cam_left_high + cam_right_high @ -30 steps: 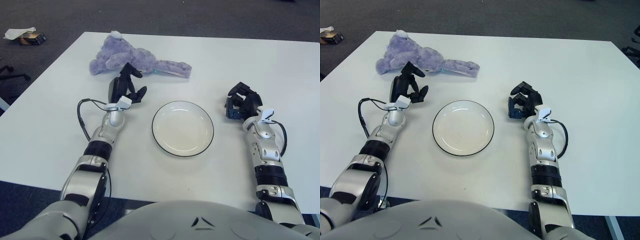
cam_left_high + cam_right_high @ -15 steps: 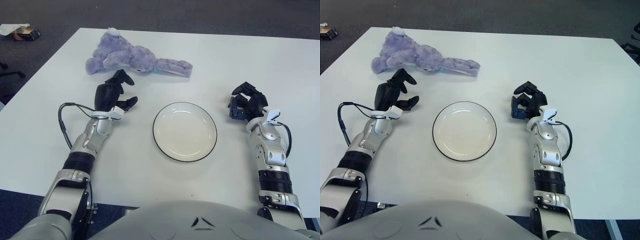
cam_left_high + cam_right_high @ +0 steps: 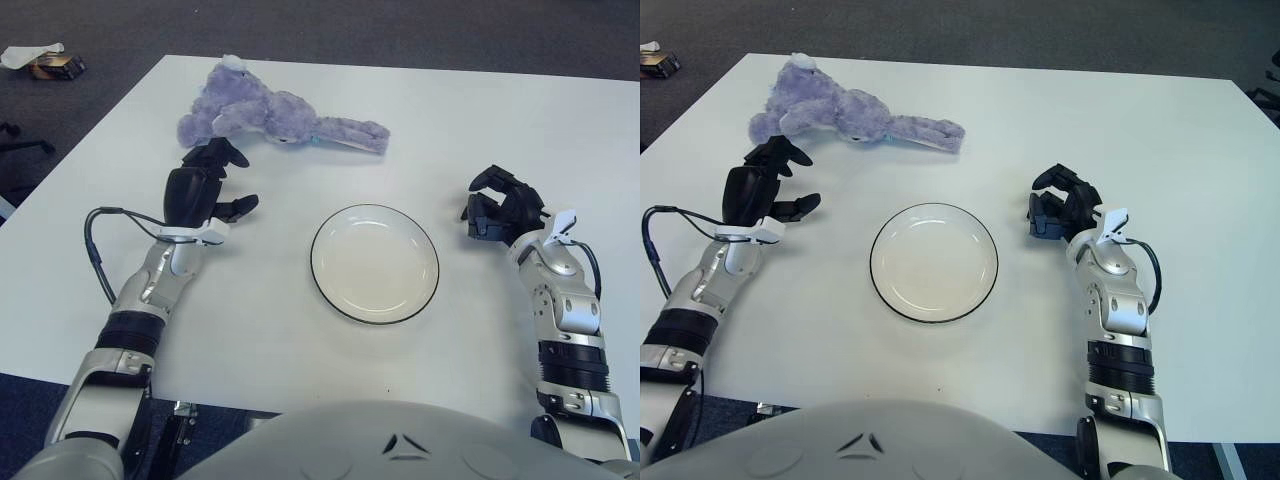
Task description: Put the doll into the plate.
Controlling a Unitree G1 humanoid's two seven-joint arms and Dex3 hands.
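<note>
White table (image 3: 300,330) holds doll (image 3: 270,115), empty plate (image 3: 374,263); left robot hand (image 3: 205,185) spread, right robot hand (image 3: 503,205) curled, empty.

One doll (image 3: 270,113) is lying near the table's (image 3: 500,120) far left corner, and one plate (image 3: 374,263) (white, dark-rimmed) is sitting toward the near edge's middle.

Bright, even overhead light — soft shadows, mild glare on the table (image 3: 520,120).

Purple doll (image 3: 845,112) lies beyond the empty plate (image 3: 934,262) on the table (image 3: 1160,130).
</note>
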